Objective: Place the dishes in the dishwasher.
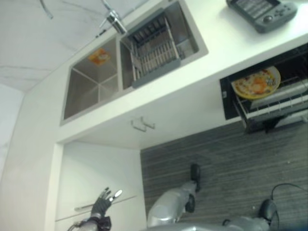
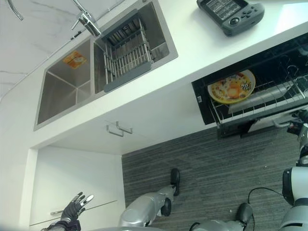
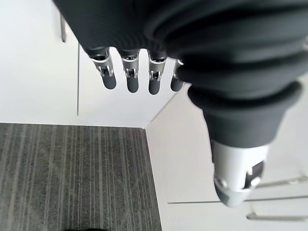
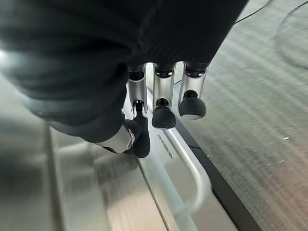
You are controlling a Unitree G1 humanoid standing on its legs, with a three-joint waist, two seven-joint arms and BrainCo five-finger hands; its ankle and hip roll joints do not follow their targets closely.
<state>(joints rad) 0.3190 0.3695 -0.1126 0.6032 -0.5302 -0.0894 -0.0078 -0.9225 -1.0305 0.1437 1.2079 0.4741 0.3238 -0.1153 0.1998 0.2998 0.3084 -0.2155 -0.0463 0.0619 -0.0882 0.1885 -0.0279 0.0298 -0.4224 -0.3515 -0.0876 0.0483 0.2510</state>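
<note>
Plate (image 2: 232, 87) sat in the open dishwasher (image 2: 260, 103) rack.
Right hand (image 4: 161, 103), fingers closed, gripped the edge of the door; closing probably came next.

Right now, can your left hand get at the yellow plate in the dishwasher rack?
Probably not. The left hand hangs open low by the white cabinet, while the yellow plate sits in the dishwasher rack on the far right, across the floor. The right hand is nearer.
</note>
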